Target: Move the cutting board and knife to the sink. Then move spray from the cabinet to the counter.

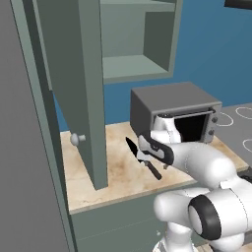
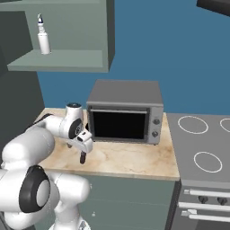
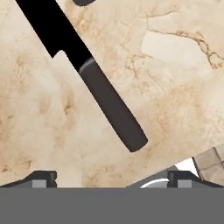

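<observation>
Counter [image 2: 130, 159]: oven [image 2: 126, 112] behind knife [image 3: 87, 74]

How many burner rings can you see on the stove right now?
3 in the right base view: a full ring at the back, a full ring at the front, and a partial one at the right edge. More may lie out of frame.

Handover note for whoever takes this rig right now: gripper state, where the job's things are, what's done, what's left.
Gripper: open, empty, hanging right above the knife's handle.
Knife: flat on the counter, in front of the oven, not yet gripped.
Spray: upright on a cabinet shelf, door open.
Done: nothing visibly; no knife in the sink yet.
Left: grasp knife, carry it and the cutting board to the sink, then bring the spray down to the counter.
</observation>
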